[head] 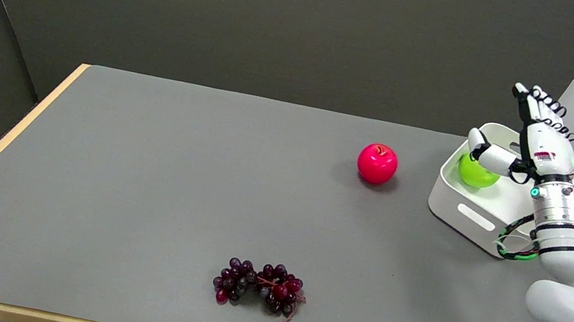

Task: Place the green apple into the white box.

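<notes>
The green apple (476,172) lies inside the white box (458,208) at the table's right side, partly hidden behind my thumb. My right hand (538,140) hangs above the box with its fingers spread and upright, holding nothing. The thumb reaches left over the apple; whether it touches the apple I cannot tell.
A red apple (377,164) sits on the grey table (147,173) just left of the box. A bunch of dark red grapes (258,286) lies near the front edge. The box stands close to the table's right edge.
</notes>
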Robot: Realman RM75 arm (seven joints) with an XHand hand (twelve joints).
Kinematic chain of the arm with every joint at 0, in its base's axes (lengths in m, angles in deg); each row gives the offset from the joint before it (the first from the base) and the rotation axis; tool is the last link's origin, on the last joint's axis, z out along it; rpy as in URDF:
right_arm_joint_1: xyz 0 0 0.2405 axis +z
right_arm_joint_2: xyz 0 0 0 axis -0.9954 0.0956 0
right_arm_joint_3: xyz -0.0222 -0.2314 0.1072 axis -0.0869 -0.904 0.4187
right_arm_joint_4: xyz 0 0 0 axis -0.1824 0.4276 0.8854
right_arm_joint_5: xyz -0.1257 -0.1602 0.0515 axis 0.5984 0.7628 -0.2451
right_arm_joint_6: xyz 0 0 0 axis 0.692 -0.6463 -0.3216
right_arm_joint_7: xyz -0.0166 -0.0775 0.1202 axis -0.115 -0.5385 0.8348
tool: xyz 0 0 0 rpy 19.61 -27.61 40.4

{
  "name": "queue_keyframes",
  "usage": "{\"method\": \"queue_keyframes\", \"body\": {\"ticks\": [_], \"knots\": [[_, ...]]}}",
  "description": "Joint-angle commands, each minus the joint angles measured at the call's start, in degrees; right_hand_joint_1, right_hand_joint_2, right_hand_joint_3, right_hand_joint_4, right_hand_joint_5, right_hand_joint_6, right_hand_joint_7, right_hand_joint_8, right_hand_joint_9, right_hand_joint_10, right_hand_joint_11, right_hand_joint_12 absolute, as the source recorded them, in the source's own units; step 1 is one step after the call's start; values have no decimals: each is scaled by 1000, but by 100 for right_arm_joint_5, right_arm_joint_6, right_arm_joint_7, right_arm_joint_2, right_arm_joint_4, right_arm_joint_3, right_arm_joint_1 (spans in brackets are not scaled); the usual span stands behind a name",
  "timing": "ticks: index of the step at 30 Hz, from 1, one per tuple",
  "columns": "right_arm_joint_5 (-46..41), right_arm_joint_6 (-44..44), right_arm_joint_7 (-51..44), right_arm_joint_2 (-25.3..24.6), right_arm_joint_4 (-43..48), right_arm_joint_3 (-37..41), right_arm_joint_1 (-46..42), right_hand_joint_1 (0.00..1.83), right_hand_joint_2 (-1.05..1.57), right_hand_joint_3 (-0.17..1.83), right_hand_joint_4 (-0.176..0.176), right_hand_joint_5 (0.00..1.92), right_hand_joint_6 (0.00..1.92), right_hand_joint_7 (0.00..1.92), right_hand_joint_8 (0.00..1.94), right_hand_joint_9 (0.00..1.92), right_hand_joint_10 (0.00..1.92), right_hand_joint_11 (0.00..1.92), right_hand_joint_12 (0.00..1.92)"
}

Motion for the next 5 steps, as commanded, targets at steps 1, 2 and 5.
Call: {"method": "queue_keyframes", "body": {"ticks": [1, 2, 5], "knots": [[1121, -2001, -662, -1, 2506, 152, -1529, 446, 657, 792, 46, 38, 261, -1, -1, -1, -1, -1, -1], [1391, -2103, -963, -88, 2733, 143, -1730, 444, 667, 776, 48, 50, 266, -1, -1, -1, -1, -1, -1], [1914, -2155, -1442, -253, 3255, 125, -2118, 421, 681, 775, 47, 76, 276, -1, -1, -1, -1, -1, -1]]}}
